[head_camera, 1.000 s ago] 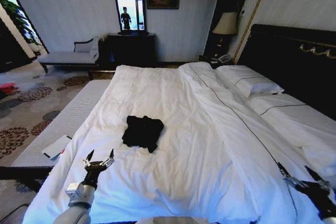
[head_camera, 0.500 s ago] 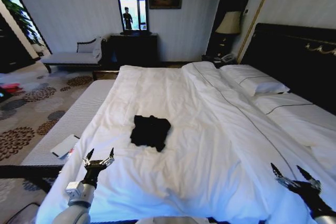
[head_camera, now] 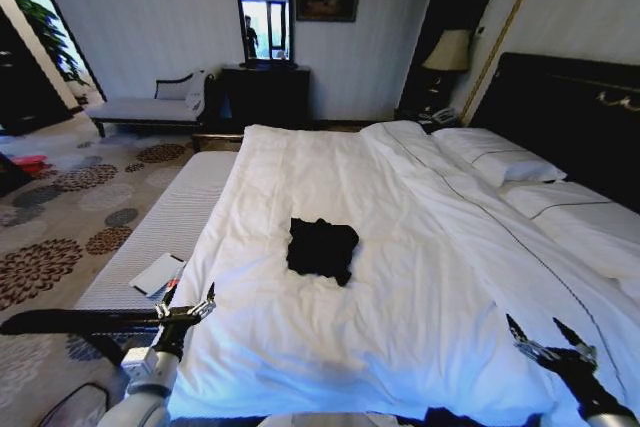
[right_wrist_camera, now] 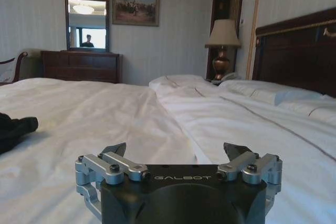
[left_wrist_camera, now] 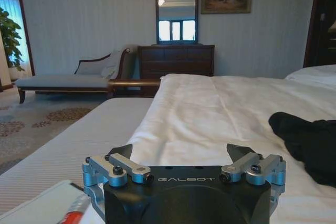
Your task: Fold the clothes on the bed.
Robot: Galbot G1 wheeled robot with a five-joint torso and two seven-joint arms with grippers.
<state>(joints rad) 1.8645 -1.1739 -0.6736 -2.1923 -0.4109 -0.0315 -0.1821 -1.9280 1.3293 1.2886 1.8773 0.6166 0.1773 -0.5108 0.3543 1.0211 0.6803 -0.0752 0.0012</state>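
Observation:
The clothes (head_camera: 322,249), a small black bundle, lie crumpled on the white duvet near the middle of the bed (head_camera: 420,277). They also show as a dark heap in the left wrist view (left_wrist_camera: 307,145) and at the edge of the right wrist view (right_wrist_camera: 13,129). My left gripper (head_camera: 186,304) hangs open at the bed's near left corner, short of the clothes. My right gripper (head_camera: 546,341) stands open over the near right part of the duvet, well apart from them. Both hold nothing.
A pale striped bench (head_camera: 165,232) runs along the bed's left side with a white booklet and red pen (head_camera: 158,274) on it. White pillows (head_camera: 497,157) and a dark headboard (head_camera: 570,117) lie at the right. A chaise (head_camera: 150,107), dresser (head_camera: 265,97) and lamp (head_camera: 447,52) stand by the far wall.
The whole picture has shifted right, so the camera has moved leftward along the bed. Both grippers stay open, the left at the same spot in the picture, the right moved a little to the left; the clothes lie unchanged.

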